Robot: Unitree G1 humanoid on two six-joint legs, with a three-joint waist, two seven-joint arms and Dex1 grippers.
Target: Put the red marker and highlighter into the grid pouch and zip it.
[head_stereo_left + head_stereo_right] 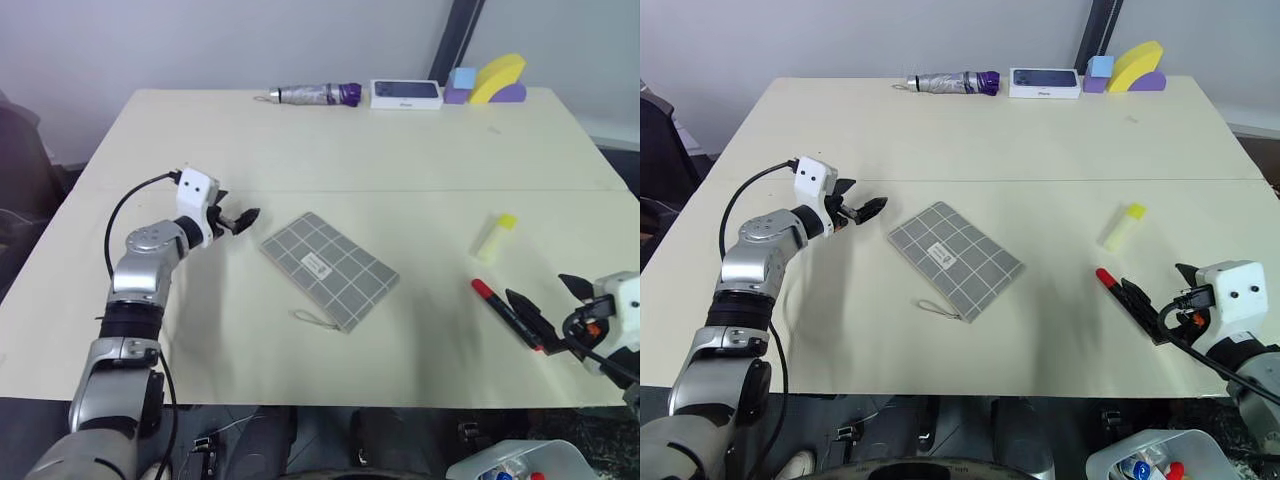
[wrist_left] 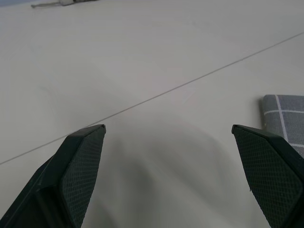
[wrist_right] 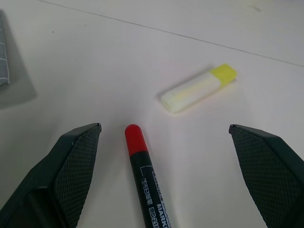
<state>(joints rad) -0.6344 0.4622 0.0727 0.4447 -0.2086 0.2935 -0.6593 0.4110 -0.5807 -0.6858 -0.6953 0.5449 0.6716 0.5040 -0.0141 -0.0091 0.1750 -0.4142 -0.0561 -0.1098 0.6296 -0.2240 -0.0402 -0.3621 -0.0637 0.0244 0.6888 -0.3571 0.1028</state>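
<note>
1. Altogether, one grid pouch (image 1: pixel 329 270), one red marker (image 1: pixel 507 312) and one highlighter (image 1: pixel 495 237) are laid out on the cream table (image 1: pixel 330 150); none of the three is held.
2. The grid pouch is seen flat near the middle of the table, turned at an angle, with one small white label on its face and one thin cord loop (image 1: pixel 311 319) trailing from its near corner. Whether its zipper is open or closed cannot be told.
3. The red marker is placed on the right part of the table, toward the near edge, its red cap pointing away toward the highlighter. The highlighter is set a little beyond it, apart from it, with its bright yellow cap at the far end.
4. Two grippers are counted. The left gripper (image 1: pixel 240 220) is held just to the left of the pouch, its fingers (image 2: pixel 80 164) spread wide and released, with nothing between them; one corner of the pouch is caught in the left wrist view.
5. The right gripper (image 3: pixel 166 156) is positioned above the marker, its fingers (image 3: pixel 71 166) likewise released, the marker's capped end lying below them without being touched.
6. Along the far edge, one folded umbrella (image 1: pixel 315 94), one white box (image 1: pixel 405 93) and one group of coloured blocks (image 1: pixel 485 80) are lined up.
</note>
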